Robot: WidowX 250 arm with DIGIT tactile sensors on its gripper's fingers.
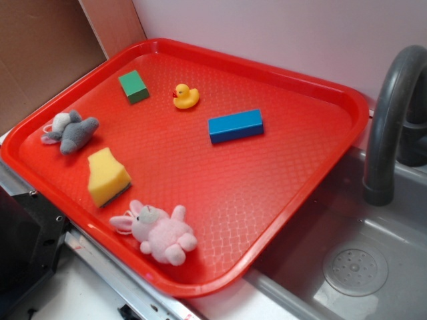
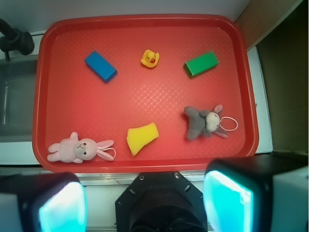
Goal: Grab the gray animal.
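Observation:
The gray animal (image 1: 72, 131) is a small dark-gray plush with a pale head, lying at the left side of the red tray (image 1: 280, 193). In the wrist view the gray animal (image 2: 203, 122) lies at the right of the tray (image 2: 63, 101), head toward the right rim with a white loop beside it. My gripper (image 2: 145, 203) hangs high above the tray's near edge, well clear of the toy. It is open, its two teal pads (image 2: 227, 203) wide apart with nothing between them. The exterior view does not show the gripper.
On the tray also lie a yellow sponge (image 1: 107, 177), a pink-and-white bunny (image 1: 160, 232), a blue block (image 1: 235, 126), a yellow duck (image 1: 186, 97) and a green block (image 1: 134, 87). A gray sink (image 1: 353, 267) with a dark faucet (image 1: 387, 120) is at the right.

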